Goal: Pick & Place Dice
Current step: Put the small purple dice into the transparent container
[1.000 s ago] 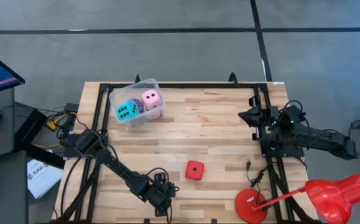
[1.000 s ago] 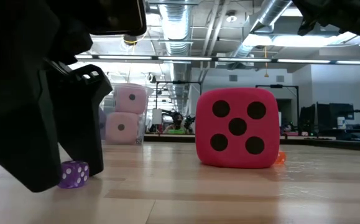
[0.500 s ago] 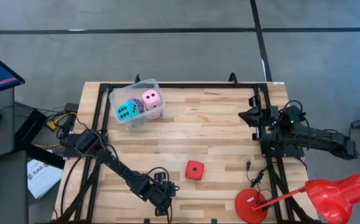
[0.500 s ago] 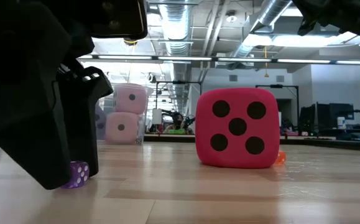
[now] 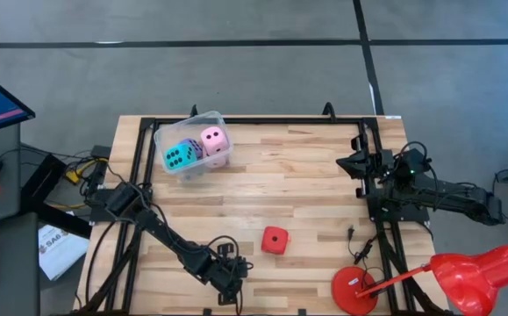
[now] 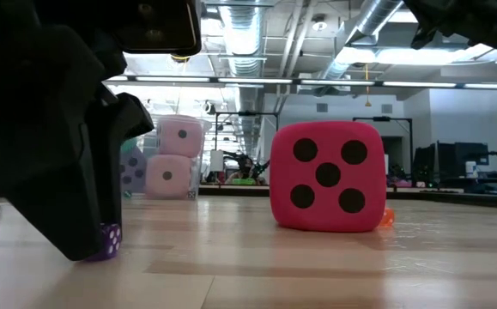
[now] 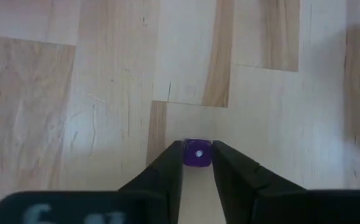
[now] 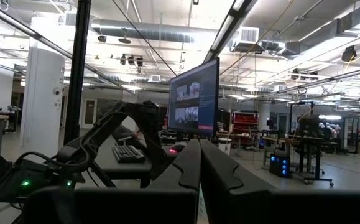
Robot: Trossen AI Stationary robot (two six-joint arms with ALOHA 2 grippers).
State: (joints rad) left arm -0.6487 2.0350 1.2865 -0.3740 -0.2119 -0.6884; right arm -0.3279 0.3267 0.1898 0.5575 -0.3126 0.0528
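A tiny purple die [image 7: 197, 152] with pale pips sits on the wood table at its near edge, between the fingertips of my left gripper [image 7: 197, 163], which is shut on it. In the low view the die [image 6: 108, 241] peeks out beside the dark fingers. A larger red die [image 5: 275, 240] rests flat on the table to the right of that gripper. A cyan die [image 5: 179, 156] and a pink die [image 5: 214, 140] lie in the clear tub [image 5: 203, 118] at the far left. My right gripper [image 8: 199, 149] is shut and empty, held up at the table's right side. My left gripper pinches the purple die by two opposite sides [image 7: 187, 154] between its two fingertips. The fingers [image 7: 170, 171] slant steeply down from above. The die's bottom face rests on the table, with one pip facing up.
A red desk lamp [image 5: 477, 272] with a round base [image 5: 354, 288] stands at the near right corner. Black frame rails [image 5: 254, 120] run along the table's edges. Bare wood lies between the red die and the tub.
My left gripper has stayed where it was and shut its fingers onto the purple die, which was standing free between them a second ago. The die remains on the table.
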